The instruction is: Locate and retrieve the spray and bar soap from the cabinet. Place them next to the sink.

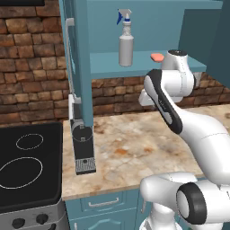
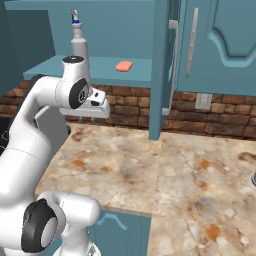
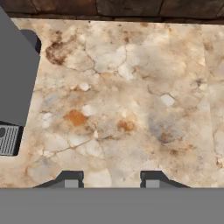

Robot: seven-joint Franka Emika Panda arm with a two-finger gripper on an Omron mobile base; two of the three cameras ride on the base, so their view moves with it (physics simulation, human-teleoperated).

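The spray (image 1: 126, 45) stands upright on the shelf of the open teal cabinet (image 1: 108, 67), its blue nozzle at the top. The salmon bar soap (image 1: 157, 57) lies flat on the same shelf to its right. In the right base view the spray (image 2: 78, 44) is partly hidden behind my arm, and the bar soap (image 2: 124, 66) lies in plain sight. My gripper (image 3: 111, 180) hangs below the shelf, pointing down at the bare marble counter (image 3: 122, 96). It is open, its fingertips (image 3: 71, 179) wide apart with nothing between them. The sink is out of view.
The cabinet door (image 1: 83, 54) stands open, edge-on, with its pale handle (image 2: 172, 65). A dark coffee machine (image 1: 83, 146) stands under it on the counter. A black stove (image 1: 27, 166) sits to the left. A brick wall (image 2: 210, 117) backs the counter.
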